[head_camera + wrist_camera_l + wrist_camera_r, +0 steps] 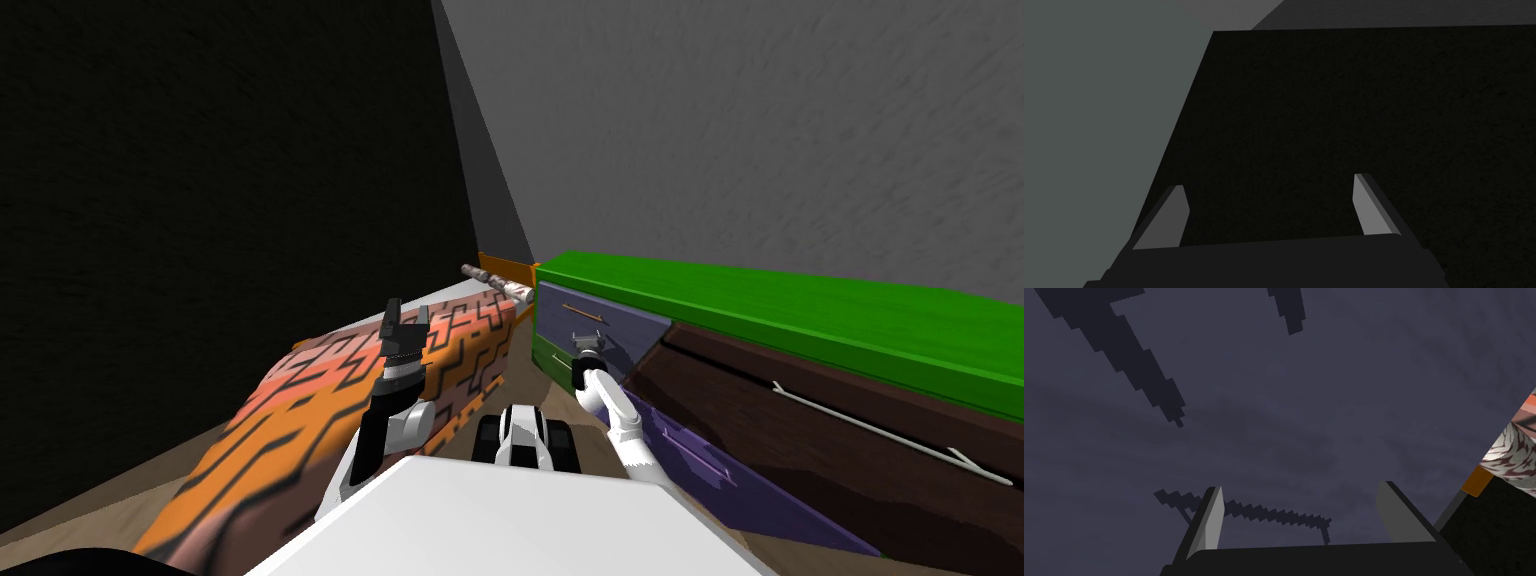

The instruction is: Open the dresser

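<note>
Looking down from the head view, the long dresser with a green top and slate-purple drawer fronts (760, 300) runs along the grey wall on my right. Its near upper drawer front (610, 330) carries a thin horizontal bar handle (583, 313). The right gripper (588, 345) sits right up at that front, just under the bar, so this arm is by far the nearer one. The left gripper (405, 330) is raised well apart from the dresser, above the orange, pink and black zigzag-patterned bed (300, 420). A mottled white cylindrical bolster (497, 283) lies at the bed's far end, close to the dresser's corner. Nothing stands between the right fingers and the handle.

In the left wrist view, the left gripper (1269, 181) has its fingers spread wide with nothing between them.

In the right wrist view, the right gripper (1301, 485) faces the flat slate-purple front at close range, fingers wide apart and empty. The thin dark shadow of the bar handle (1264, 515) lies low in the gap, close to the gripper body. Its long axis runs across from one finger toward the other, passing behind one blade. I judge the fingers would need to turn across the bar before closing on it.
</note>
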Tool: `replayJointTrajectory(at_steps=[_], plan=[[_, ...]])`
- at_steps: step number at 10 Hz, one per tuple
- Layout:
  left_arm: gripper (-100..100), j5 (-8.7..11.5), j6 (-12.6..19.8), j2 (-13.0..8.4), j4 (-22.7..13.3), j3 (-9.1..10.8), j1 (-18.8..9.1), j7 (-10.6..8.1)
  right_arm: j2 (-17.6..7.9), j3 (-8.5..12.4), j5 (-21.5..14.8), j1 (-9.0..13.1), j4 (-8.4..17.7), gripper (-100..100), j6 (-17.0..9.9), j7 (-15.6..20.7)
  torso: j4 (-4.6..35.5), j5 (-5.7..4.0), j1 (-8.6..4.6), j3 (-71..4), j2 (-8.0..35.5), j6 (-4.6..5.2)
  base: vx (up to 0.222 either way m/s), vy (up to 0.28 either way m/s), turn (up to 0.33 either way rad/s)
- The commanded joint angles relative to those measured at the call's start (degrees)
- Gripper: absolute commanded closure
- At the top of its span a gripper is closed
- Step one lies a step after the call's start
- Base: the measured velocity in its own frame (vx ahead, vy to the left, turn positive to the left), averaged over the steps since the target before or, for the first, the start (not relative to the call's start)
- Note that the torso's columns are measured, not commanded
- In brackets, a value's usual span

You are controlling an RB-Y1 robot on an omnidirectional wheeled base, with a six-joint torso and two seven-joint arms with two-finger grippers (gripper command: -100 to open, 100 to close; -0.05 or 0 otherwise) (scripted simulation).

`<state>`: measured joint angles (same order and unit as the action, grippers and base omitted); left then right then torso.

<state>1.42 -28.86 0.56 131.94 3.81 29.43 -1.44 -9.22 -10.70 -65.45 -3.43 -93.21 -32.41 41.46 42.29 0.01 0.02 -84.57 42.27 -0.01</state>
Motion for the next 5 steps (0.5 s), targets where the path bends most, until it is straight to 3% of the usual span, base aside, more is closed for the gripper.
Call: replayJointTrajectory(at_steps=[1,2,5], plan=[[0,0.00,0.00,0.00,0.00,0.00,0.00,0.00,-0.11,-1.01,-4.01,2.29,3.45,-100,-4.50,1.94,0.00,0.00,-0.02,0.01,0.02,0.02,0.015,0.034,0.061],[0,0.00,0.00,0.00,0.00,0.00,0.00,0.00,-0.11,-1.01,-4.15,2.29,3.45,-100,-5.97,1.94,0.00,0.00,-0.01,0.01,0.01,0.00,0.016,0.030,0.038],[0,0.00,0.00,0.00,0.00,0.00,0.00,0.00,-0.31,-2.39,-8.96,5.38,7.87,-100,-10.79,4.20,-0.01,-0.01,-0.05,0.00,0.00,0.02,0.019,0.028,0.056]])
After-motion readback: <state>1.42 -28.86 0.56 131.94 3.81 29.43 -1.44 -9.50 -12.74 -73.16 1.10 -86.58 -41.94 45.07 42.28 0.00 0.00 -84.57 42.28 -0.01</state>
